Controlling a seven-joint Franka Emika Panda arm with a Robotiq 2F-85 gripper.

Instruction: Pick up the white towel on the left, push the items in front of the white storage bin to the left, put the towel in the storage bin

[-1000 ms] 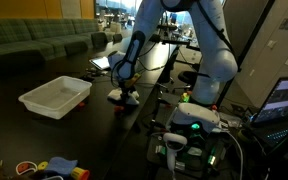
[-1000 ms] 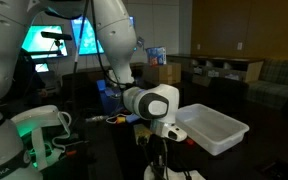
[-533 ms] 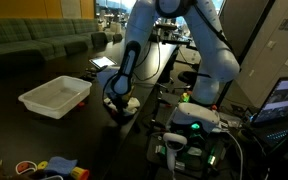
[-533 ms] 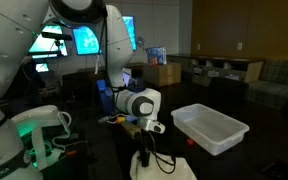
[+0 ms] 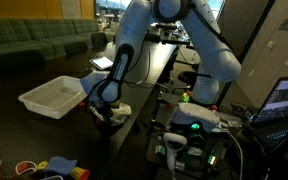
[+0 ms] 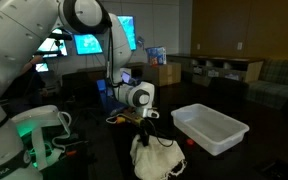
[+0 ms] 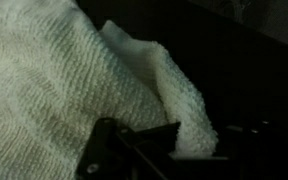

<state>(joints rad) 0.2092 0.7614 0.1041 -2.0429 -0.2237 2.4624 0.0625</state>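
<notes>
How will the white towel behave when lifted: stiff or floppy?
Likely floppy: the white towel slumps in soft, bunched folds. Probably not slippery: the wrist view shows a coarse woven texture. It looks like thin cloth, so likely light.

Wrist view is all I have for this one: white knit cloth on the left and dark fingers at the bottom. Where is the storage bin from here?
Observer: The white storage bin sits beside the gripper, apart from it. The white towel is outside the bin.
Operator: How does the towel sit in the grip?
Observer: It is bunched in a lump under the shut gripper. I cannot tell whether it clears the table.
Operator: And the small items?
Observer: In an exterior view the items lie in a colourful cluster, well apart from both the bin and the gripper.
</notes>
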